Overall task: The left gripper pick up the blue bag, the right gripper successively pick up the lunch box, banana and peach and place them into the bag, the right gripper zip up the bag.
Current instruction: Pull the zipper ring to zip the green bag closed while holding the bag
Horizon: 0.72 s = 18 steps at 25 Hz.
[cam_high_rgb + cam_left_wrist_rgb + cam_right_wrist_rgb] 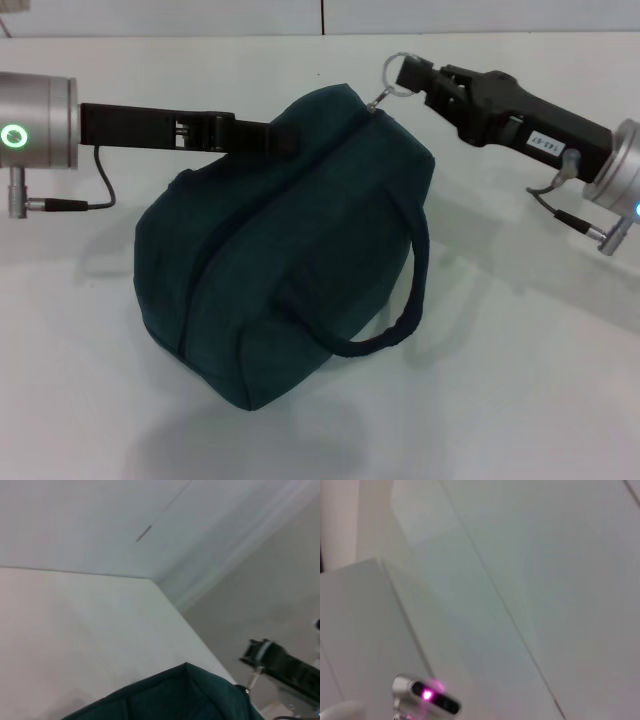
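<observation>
The blue bag (285,250) sat zipped near the middle of the white tabletop (520,400), tilted toward the far right corner. The left gripper (285,138) clamped the bag's upper edge on the left side, while the right gripper (415,78) pinched the metal zipper ring (396,78) at the bag's far top end.
</observation>
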Tool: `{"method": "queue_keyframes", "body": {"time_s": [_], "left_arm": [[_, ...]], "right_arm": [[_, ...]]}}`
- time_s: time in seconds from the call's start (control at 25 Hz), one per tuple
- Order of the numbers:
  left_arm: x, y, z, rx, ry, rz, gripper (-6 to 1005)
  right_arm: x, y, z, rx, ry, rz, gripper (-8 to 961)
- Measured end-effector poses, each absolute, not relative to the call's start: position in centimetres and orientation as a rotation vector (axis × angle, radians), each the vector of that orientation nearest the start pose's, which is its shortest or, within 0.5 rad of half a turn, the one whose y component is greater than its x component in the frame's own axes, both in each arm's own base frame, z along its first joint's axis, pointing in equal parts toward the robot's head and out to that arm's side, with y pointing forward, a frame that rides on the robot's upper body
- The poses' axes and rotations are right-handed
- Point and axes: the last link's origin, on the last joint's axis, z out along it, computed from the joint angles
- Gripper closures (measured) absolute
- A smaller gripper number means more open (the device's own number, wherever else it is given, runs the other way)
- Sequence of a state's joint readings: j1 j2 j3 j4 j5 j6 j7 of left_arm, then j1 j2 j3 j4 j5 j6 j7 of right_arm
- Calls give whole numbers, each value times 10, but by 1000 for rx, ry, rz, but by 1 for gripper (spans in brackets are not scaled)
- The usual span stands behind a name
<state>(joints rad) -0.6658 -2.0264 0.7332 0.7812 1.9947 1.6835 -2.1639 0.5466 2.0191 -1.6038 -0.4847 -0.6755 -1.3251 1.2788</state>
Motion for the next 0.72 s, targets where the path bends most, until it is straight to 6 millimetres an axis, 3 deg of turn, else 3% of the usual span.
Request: {"method": "queue_keyframes", "body": {"time_s": [0.4,0.72], "left_arm": [[-191,352,40,-2813,-1295,-905,944],[-189,345,35,-2868,-1282,-905,944]], "right_arm": [[205,347,-21,-2300,945,1508,876],[209,343,-20,-2283,1070,1568,874]]}}
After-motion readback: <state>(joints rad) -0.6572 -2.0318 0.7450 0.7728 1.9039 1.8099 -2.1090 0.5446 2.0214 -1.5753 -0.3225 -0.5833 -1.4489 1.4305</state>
